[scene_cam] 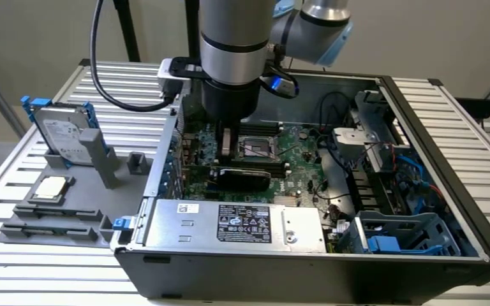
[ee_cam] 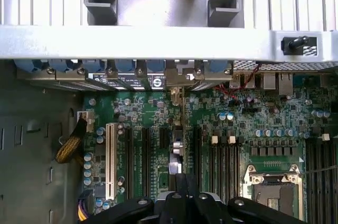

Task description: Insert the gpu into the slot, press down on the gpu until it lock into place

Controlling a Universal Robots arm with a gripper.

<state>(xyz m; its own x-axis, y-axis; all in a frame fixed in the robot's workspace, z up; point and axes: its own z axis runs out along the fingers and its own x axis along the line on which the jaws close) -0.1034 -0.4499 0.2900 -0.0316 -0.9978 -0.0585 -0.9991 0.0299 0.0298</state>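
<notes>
The gpu (scene_cam: 242,176) is seen standing on edge on the motherboard (scene_cam: 300,143), just below the exterior frame's centre. It is judged light, stiff and fragile, best taken by its top edge. The gripper (scene_cam: 225,148) is held vertically above it, fingers drawn together; a grip cannot be confirmed.

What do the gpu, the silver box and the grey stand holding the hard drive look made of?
The gpu: glossy black face, probably plastic, catching highlights. The silver box: bare sheet metal, dull silvery sheen, folded edges. The grey stand: matte, uniform grey, likely moulded or printed plastic.
</notes>
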